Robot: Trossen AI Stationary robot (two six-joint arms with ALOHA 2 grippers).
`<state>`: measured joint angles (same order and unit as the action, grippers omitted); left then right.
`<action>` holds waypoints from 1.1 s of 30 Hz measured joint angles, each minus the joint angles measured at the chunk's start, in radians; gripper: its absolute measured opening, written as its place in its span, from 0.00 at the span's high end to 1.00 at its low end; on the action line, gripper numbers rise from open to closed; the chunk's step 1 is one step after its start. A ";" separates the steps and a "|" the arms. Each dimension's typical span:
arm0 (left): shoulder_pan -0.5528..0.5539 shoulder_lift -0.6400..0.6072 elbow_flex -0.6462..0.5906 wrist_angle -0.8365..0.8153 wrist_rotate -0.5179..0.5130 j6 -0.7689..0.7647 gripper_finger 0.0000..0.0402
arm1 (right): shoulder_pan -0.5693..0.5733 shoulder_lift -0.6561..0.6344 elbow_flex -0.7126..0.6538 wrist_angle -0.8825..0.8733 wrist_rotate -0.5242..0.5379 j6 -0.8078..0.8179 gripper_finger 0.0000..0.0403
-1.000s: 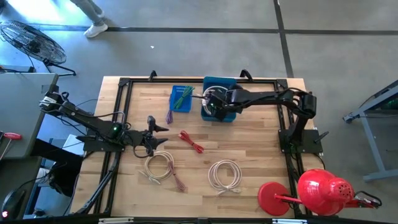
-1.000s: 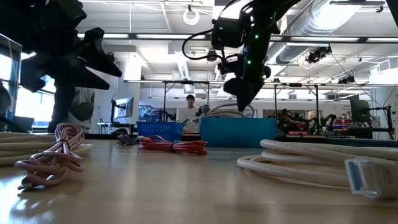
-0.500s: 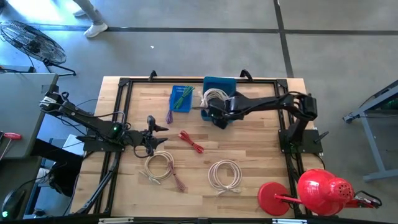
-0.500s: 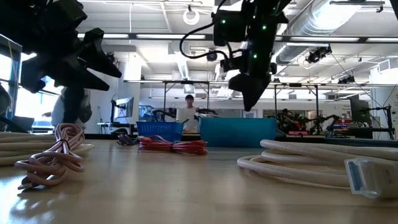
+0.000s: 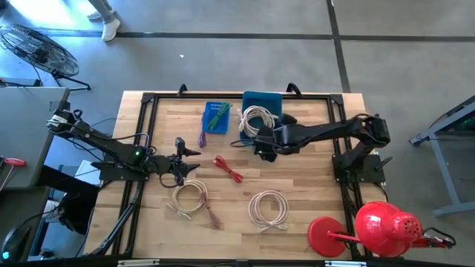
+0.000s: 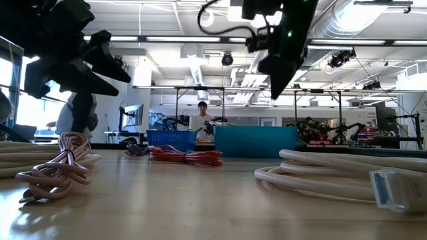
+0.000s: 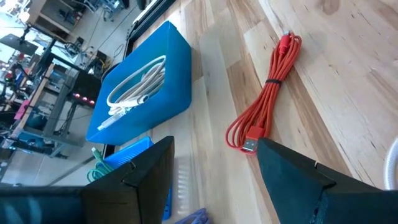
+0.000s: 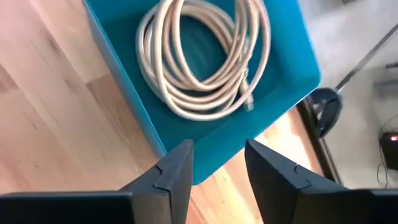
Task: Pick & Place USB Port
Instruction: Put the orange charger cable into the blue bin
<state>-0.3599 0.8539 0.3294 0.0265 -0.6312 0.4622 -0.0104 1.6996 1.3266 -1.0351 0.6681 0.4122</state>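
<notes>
A: What changed at the right gripper [image 5: 261, 146]?

B: It has withdrawn from above the teal bin [image 5: 273, 99] to the counter [image 5: 312, 178] side, jaws narrowing and empty. The white cable coil [image 8: 205, 59] now lies in the bin.

A: Meaning?

B: That placement appears complete. The red cable [image 5: 228, 168] and two more coils remain out.

A: Left gripper [image 5: 180, 167]?

B: Waiting, jaws wide, empty.

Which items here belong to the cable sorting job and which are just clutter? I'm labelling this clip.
Job: white cable coil in the blue bin, red cable, two white coils on the table, right gripper.
Clutter: red watering can, floor fan.
</notes>
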 joint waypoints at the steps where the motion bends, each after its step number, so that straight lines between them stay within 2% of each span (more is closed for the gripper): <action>1: 0.000 0.000 0.000 0.000 0.000 0.000 0.45 | 0.007 -0.016 0.000 0.000 0.005 0.000 0.67; 5: 0.000 0.000 0.000 -0.001 0.000 0.000 0.45 | 0.033 -0.079 0.000 0.001 -0.020 0.017 0.67; 13: 0.000 0.000 0.000 -0.022 0.021 0.001 0.45 | 0.089 -0.172 0.001 0.052 -0.328 0.070 0.67; 17: 0.000 0.000 0.000 -0.044 0.066 -0.002 0.45 | 0.150 -0.182 0.001 0.128 -0.387 0.057 0.67; 23: 0.000 0.000 0.000 -0.033 0.099 -0.022 0.45 | 0.228 -0.182 0.001 0.287 -0.365 0.039 0.67; 29: 0.000 0.000 0.000 0.105 0.209 -0.013 0.45 | 0.296 -0.182 0.001 0.480 -0.292 -0.084 0.67; 33: 0.000 0.000 0.000 0.150 0.229 0.004 0.45 | 0.339 -0.181 0.001 0.518 -0.223 -0.160 0.67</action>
<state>-0.3599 0.8543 0.3298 0.1769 -0.4024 0.4664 0.3284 1.5181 1.3273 -0.5167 0.4450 0.2523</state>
